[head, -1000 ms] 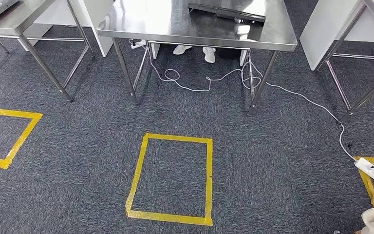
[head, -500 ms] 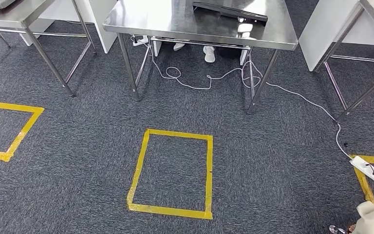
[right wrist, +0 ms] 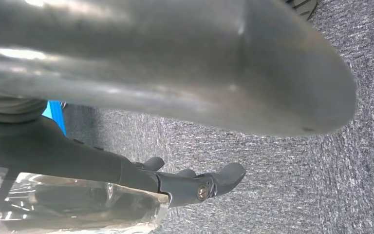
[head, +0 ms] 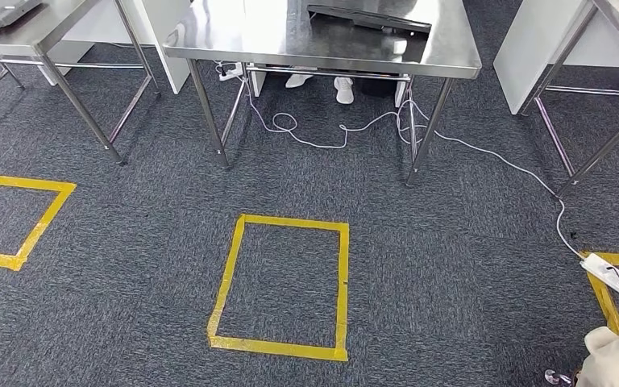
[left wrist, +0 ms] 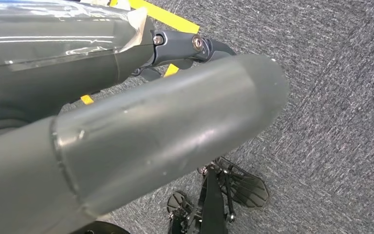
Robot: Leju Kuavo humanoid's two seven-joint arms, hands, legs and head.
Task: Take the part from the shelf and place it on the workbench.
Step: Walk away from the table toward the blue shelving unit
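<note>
Robot's standing in front of the counter, camera view jiggling a bit

Since a second ago the whole picture shifted slightly, so it's the camera moving. The counter sits ahead with a dark flat part on it. Left hand and right hand hang over carpet; both are open and holding nothing.

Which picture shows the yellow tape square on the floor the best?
The head view: the whole yellow tape square lies on the grey carpet in front of the steel table. The left wrist view catches just bits of yellow tape behind the left hand. The right wrist view shows carpet, no tape.
</note>
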